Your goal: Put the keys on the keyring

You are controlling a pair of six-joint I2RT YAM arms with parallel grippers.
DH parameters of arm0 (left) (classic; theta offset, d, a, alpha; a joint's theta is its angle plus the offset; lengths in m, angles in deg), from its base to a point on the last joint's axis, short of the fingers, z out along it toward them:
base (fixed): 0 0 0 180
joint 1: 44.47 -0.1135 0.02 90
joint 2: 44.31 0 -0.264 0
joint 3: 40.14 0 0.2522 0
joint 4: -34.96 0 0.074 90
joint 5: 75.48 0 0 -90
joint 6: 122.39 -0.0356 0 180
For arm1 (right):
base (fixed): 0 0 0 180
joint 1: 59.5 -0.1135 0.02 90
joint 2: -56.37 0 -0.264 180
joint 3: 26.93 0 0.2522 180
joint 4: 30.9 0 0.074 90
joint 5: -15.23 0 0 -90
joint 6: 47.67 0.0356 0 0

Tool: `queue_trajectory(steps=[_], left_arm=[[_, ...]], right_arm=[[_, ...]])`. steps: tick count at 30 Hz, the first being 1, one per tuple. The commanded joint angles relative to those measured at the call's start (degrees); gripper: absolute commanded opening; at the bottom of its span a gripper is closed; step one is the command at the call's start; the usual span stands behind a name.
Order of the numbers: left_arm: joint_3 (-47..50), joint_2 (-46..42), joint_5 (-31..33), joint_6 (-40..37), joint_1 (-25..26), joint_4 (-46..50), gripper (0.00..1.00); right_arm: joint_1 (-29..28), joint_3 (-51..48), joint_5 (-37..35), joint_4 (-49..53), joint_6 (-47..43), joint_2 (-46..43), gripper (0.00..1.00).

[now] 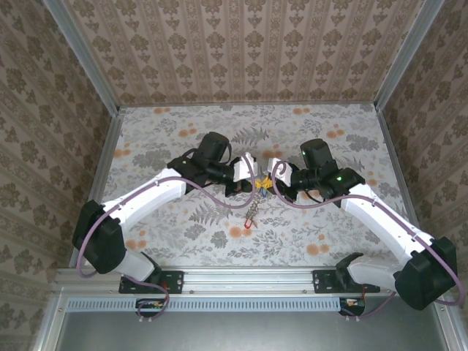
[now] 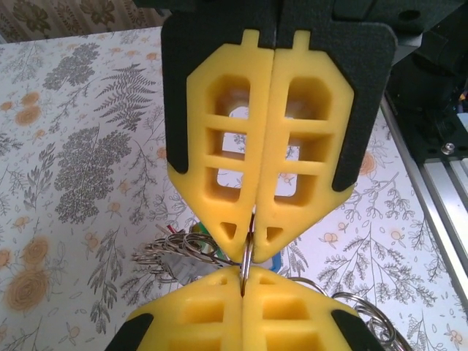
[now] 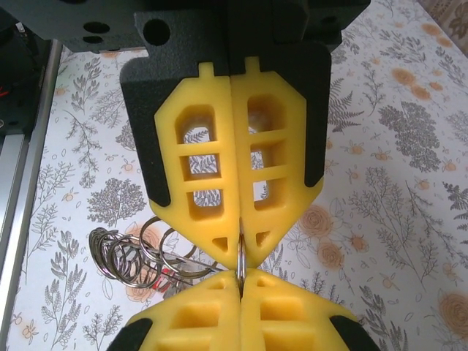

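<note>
Over the middle of the table my left gripper [image 1: 251, 178] and right gripper [image 1: 269, 180] meet tip to tip. Each is shut on the same thin metal ring of the keyring [image 3: 240, 260], seen edge-on between the yellow pads. In the left wrist view my own left gripper [image 2: 242, 284] is at the bottom and the right gripper [image 2: 251, 245] faces it from above. The right wrist view has my own right gripper [image 3: 240, 284] below the left gripper [image 3: 239, 245]. A bunch of linked metal rings [image 2: 175, 252] hangs off to one side. Keys [image 1: 252, 212] dangle below the grippers, with a red tag [image 1: 251, 224] lowest.
The floral table [image 1: 183, 131] is walled by patterned panels on three sides. An aluminium rail [image 1: 241, 281] with both arm bases runs along the near edge. A blue tag [image 2: 278, 257] peeks from behind the pads.
</note>
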Motion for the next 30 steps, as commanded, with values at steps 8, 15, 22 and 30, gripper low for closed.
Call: queue_trajectory(steps=[8,15,22,30], left_arm=[[3.68,-2.33,-13.48,8.49,-3.63,-14.65,0.00],[4.70,-2.51,-16.42,9.59,-4.50,-17.70,0.00],[5.89,-3.25,-16.28,9.91,-4.61,-18.16,0.00],[2.08,-1.42,-8.07,2.30,-2.90,-5.55,0.16]], right_arm=[[1.16,-6.61,5.08,-12.62,5.22,-2.54,0.13],[1.96,-7.71,6.31,-16.37,7.51,-2.05,0.14],[3.01,-7.14,6.65,-16.13,7.47,-2.13,0.07],[2.63,-1.40,6.94,-6.80,2.61,-0.85,0.00]])
